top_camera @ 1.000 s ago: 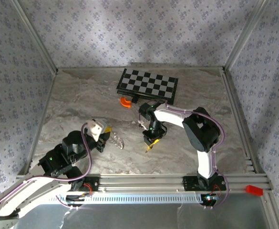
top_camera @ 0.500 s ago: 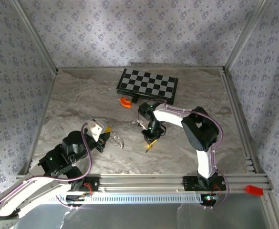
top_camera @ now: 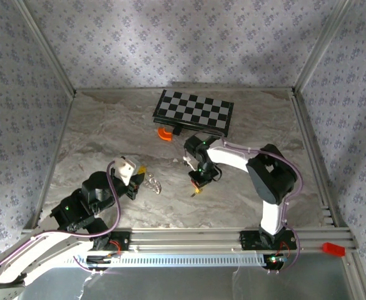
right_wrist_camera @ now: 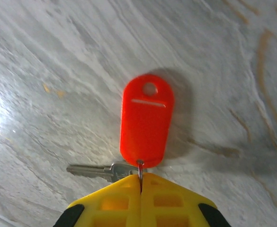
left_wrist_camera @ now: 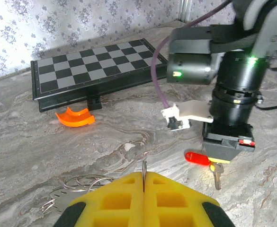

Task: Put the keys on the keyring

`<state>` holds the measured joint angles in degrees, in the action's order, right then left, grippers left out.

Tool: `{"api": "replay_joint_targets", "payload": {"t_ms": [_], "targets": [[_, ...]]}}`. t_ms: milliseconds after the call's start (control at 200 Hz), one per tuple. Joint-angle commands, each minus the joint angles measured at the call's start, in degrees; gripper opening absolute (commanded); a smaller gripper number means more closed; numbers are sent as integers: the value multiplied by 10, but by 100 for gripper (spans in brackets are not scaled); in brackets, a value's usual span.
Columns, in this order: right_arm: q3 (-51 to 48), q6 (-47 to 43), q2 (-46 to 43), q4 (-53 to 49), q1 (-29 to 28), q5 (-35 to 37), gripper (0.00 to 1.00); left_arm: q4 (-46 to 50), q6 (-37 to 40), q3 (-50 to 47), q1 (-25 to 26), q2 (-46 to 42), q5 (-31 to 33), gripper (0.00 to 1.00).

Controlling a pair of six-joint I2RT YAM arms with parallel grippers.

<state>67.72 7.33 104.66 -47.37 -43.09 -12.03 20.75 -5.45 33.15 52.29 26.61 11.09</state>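
Right wrist: right gripper (right_wrist_camera: 141, 188) pinched shut on red-tagged key (right_wrist_camera: 146, 123) loop, wrist pointing down at table; left gripper (left_wrist_camera: 143, 185) clamped on keyring (left_wrist_camera: 84, 181).

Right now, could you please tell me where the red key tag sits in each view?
Top external: the red key tag, a tiny speck under the right claw, below centre.
Left wrist: tag lower right of centre, on the table under that claw.
Right wrist: tag at centre, above the yellow fingers.
Shared landmark: the right claw, shut on the tag's loop.
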Motion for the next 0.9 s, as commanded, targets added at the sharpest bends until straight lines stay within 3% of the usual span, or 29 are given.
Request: {"api": "replay_joint_targets", "payload": {"t_ms": [0,200,400,520,765,895], "targets": [[-66,68,-57,68,-17,59,0,-35,-3,3,4,-6,-11,0],[-175,181,-151,222,-89,155,0,-38,-15,0,-1,-20,-7,0],[-284,247,-205,380,-110,211,0,-36,-12,2,-3,-22,-25,0],[-337,239,-231,468,-125,243,0,-37,-11,6,-3,-13,-33,0],[-418,201,-243,594,-126,233,1,-49,-10,4,-6,-13,-33,0],[-422,195,-257,584,-132,238,14,-51,-10,4,-9,-14,-33,0]]}}
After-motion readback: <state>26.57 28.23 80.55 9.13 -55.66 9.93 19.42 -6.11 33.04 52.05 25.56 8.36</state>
